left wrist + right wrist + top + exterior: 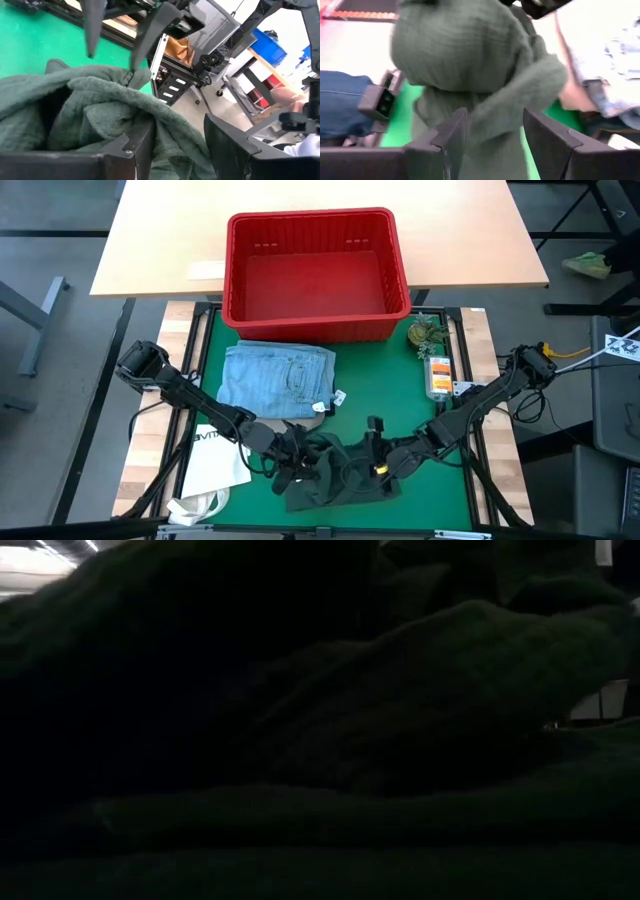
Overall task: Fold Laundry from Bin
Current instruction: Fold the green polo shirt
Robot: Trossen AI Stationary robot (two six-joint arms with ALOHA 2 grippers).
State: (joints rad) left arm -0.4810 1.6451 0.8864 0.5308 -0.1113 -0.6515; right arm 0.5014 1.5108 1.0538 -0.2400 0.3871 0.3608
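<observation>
The dark green piece (pixel 335 480) lies bunched near the green mat's front edge, between my two grippers. It also fills the low view (pixel 400 720). My left gripper (pixel 290 452) comes in from the left and is shut on its cloth (pixel 100 115). My right gripper (pixel 378 465) comes in from the right. In the left wrist view its two fingers (pixel 111 62) stand apart, with bare mat showing between them. The light blue jeans (pixel 280 380) lie folded flat on the mat in front of the red bin (pixel 240 270), which shows no laundry inside. My left gripper (pixel 177 125) has a bunched fold of the dark green piece (pixel 170 135) between its two fingers, several layers thick. The fingers come nearly level from the table's left. The cloth spills out on both sides and rises in a hump beyond the fingertips. My right gripper touches the green piece with one fingertip (pixel 134 67), at a gathered peak of cloth (pixel 136 79). Its other finger (pixel 91 47) stands clear of the cloth. Whether the peak is hooked on the finger I cannot tell. In its own wrist view the cloth (pixel 490 125) shows between the fingers.
A white tote bag (pixel 215 465) lies at the front left. A bottle (pixel 438 375) and a small greenish toy (pixel 425 335) sit at the mat's right edge. The bin spans the far edge. Bare mat (pixel 400 400) lies between the jeans and the bottle.
</observation>
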